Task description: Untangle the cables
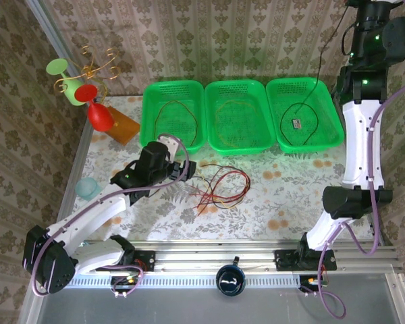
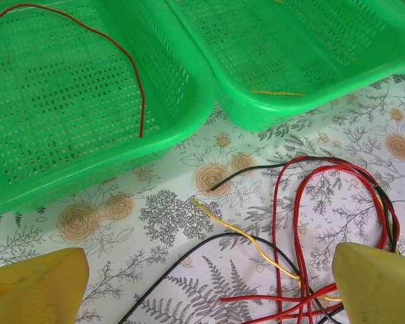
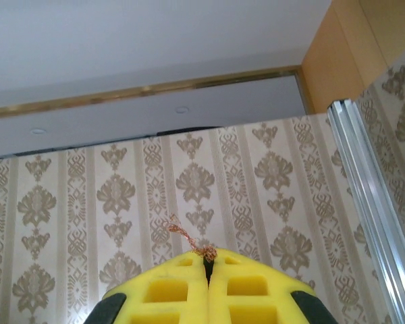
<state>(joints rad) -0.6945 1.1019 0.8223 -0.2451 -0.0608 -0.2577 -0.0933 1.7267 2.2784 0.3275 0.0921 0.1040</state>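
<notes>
A cable lies in each green basket, right hand pressed shut on the black cable by its frayed tip, left hand spread above the red, black and yellow tangle on the table (plenty left).

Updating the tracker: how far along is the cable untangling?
Done: three green perforated plastic baskets hold a thin brown wire, a yellow wire, a black wire. In hand: left gripper open over the tangle; right gripper shut, raised. Left: that tangle of red, black, yellow wires on floral tablecloth.
</notes>
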